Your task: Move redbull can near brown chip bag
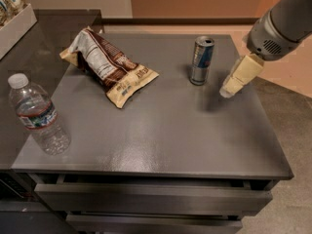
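The redbull can [202,60], slim, silver and blue, stands upright on the grey table at the back right. The brown chip bag [108,66], wrinkly with white and tan areas, lies at the back left of the table, well apart from the can. My gripper [228,90] hangs over the table's right side, just to the right of the can and a little nearer the camera, not touching it. It holds nothing that I can see.
A clear water bottle [38,116] with a white cap stands at the table's front left. The grey table [161,135] has drawers below its front edge. A white bin [14,26] sits on a darker counter at far left.
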Robot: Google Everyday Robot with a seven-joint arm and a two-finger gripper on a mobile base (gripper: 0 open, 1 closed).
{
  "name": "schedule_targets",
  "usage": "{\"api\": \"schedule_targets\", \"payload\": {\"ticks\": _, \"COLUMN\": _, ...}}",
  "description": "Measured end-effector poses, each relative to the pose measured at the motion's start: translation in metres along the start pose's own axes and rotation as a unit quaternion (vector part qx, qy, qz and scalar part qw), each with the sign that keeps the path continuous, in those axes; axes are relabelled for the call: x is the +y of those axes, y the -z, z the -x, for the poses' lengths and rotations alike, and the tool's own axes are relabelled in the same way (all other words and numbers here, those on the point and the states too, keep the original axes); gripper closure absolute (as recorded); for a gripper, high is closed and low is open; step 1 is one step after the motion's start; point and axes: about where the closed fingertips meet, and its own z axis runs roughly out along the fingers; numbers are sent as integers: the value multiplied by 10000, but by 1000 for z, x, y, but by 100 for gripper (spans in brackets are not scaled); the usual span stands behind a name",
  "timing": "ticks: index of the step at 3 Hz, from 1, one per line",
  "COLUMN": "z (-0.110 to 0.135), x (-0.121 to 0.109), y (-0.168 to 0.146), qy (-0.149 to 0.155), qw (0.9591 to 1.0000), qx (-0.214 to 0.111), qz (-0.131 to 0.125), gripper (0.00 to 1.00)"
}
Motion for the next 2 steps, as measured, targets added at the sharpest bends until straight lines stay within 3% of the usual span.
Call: {"api": "schedule_targets", "payload": {"ticks": 2, "z": 27, "x": -26, "y": -28, "qy": -425, "qw": 9980, "qx": -457, "qz": 45, "gripper": 0}}
